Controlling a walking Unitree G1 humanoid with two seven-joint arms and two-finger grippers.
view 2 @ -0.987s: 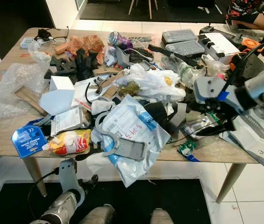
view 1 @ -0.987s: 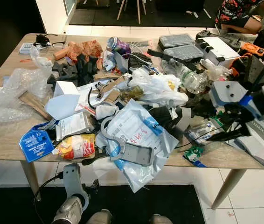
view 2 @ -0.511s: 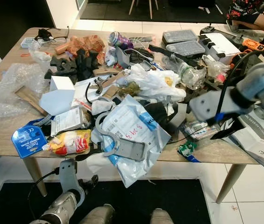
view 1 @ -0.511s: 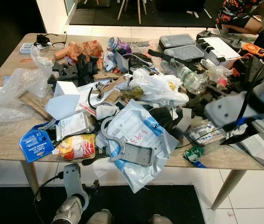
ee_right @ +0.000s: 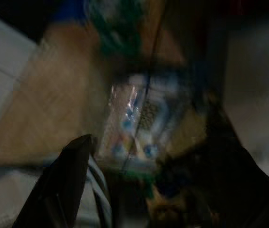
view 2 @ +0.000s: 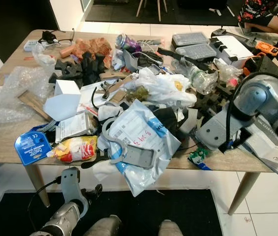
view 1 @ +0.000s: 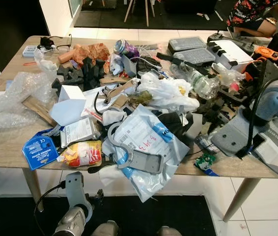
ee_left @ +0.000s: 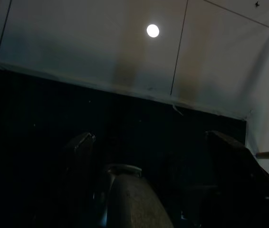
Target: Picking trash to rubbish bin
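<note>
Dropping lower than a second ago, the right arm (view 1: 271, 105) is now pressing down over the table's (view 1: 1, 142) right front edge, its grey wrist casing covering the right gripper. In the blurred right wrist view, one dark finger (ee_right: 65, 183) is hovering over a clear plastic packet (ee_right: 137, 126); I cannot tell whether the fingers are parted. A green wrapper (view 1: 205, 161) is lying just beside the wrist at the table edge. The white mailer bag (view 1: 146, 142) is sprawling centre front. The left gripper (view 1: 72, 189) is hanging idle below the table, fingers spread.
</note>
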